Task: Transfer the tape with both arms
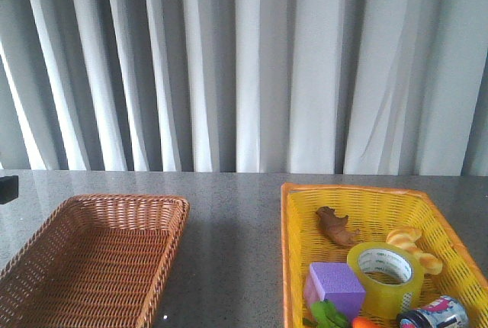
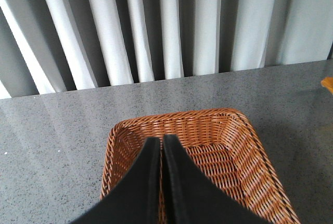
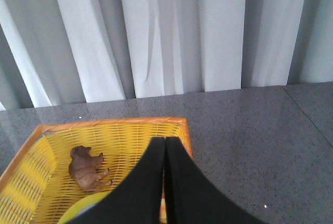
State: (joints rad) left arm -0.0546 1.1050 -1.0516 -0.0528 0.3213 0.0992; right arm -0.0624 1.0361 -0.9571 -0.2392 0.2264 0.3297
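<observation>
The tape (image 1: 386,276), a wide yellow translucent roll with a white printed core, lies in the yellow basket (image 1: 293,244) at the front right, beside a purple cube (image 1: 335,284). Its rim shows in the right wrist view (image 3: 86,206). My right gripper (image 3: 165,140) is shut and empty, hovering above the yellow basket's far right corner. My left gripper (image 2: 162,140) is shut and empty, hovering above the brown wicker basket (image 2: 229,130). Only a bit of my left arm shows in the front view.
The brown wicker basket (image 1: 46,236) stands empty at the front left. The yellow basket also holds a brown toy animal (image 1: 335,226), a croissant toy (image 1: 412,244), a green toy (image 1: 328,316) and a jar (image 1: 435,315). Grey curtains hang behind the table.
</observation>
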